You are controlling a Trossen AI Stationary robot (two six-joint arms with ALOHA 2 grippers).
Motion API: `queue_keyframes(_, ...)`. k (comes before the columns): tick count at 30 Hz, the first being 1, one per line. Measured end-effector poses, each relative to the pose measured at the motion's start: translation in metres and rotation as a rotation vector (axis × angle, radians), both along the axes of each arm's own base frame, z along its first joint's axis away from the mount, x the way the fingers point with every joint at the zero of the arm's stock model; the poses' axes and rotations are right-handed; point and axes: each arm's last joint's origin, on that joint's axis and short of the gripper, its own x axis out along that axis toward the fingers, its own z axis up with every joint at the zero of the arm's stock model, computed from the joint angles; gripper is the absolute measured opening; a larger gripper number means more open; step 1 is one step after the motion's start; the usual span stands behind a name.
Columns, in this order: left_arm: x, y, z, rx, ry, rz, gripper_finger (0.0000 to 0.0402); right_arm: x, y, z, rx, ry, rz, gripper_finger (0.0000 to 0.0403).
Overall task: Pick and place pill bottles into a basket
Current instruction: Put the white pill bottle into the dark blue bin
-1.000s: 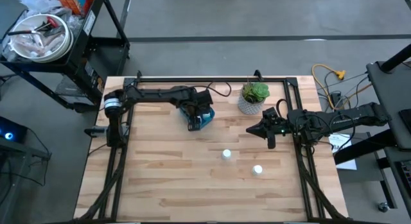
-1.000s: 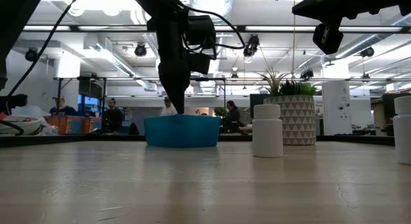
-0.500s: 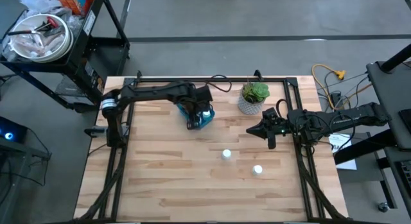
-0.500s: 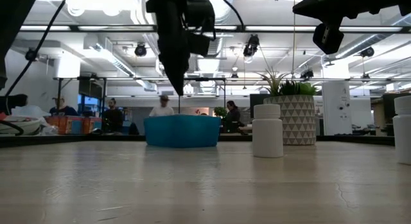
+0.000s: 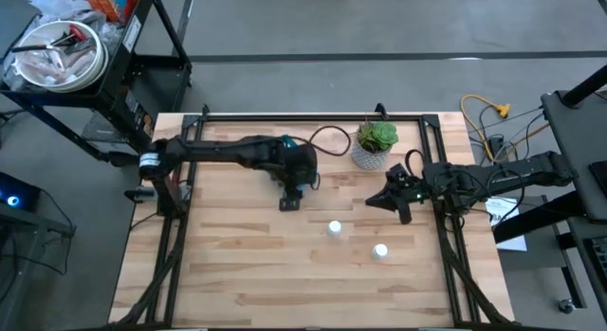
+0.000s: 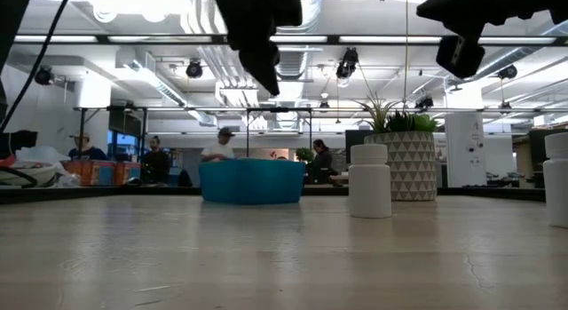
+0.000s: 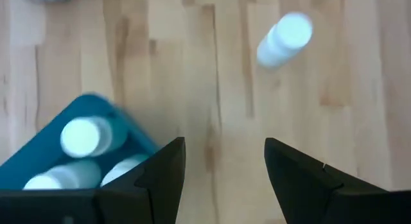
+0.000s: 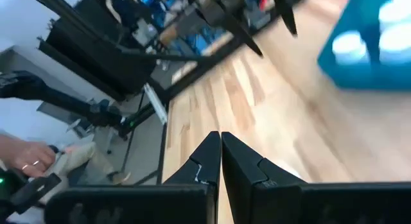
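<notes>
Your left gripper (image 7: pixel 221 179) is hanging above the table with its fingers partly open and nothing between them. It is right by the blue basket (image 7: pixel 61 153), which is mostly hiding under the arm when you look from above. Bottles are already lying in the basket. Two more bottles are standing on the wood, one nearer (image 5: pixel 334 229) and one farther toward the right arm (image 5: pixel 380 250).

If you are coming down off-center, a finger could be bumping the nearer bottle and tipping it, and then it may be rolling away.

Your right gripper (image 5: pixel 376 197) is waiting near the plant pot (image 5: pixel 371 156), fingers pressed together.
</notes>
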Motion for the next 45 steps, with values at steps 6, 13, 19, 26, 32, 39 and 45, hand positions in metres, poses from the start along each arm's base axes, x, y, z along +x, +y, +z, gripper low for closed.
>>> queue_keyframes(6,0.009,-0.012,0.005,-0.047,-0.099,0.062,0.0196,-0.004,0.010,-0.007,0.110,0.109,0.103,0.0022)
queue_keyframes(13,0.009,-0.024,0.004,-0.095,-0.090,0.112,0.0196,-0.009,0.025,-0.001,0.179,0.346,0.129,0.0098)
queue_keyframes(19,0.008,-0.043,0.005,-0.110,-0.096,0.075,0.0196,0.011,0.041,0.019,0.120,0.579,0.091,0.0135)
queue_keyframes(26,0.001,-0.064,0.014,-0.128,-0.114,0.039,0.0196,0.046,0.065,0.027,-0.050,0.879,0.057,0.0138)
queue_keyframes(32,-0.006,-0.075,0.023,-0.123,-0.140,0.028,0.0196,0.069,0.082,0.012,-0.063,1.059,0.094,0.0195)
queue_keyframes(39,-0.013,-0.084,0.030,-0.128,-0.154,0.015,0.0196,0.074,0.093,-0.002,-0.008,1.173,0.028,0.0280)
queue_keyframes(45,-0.015,-0.090,0.030,-0.132,-0.147,0.005,0.0196,0.068,0.095,-0.013,0.023,1.227,-0.028,0.0293)
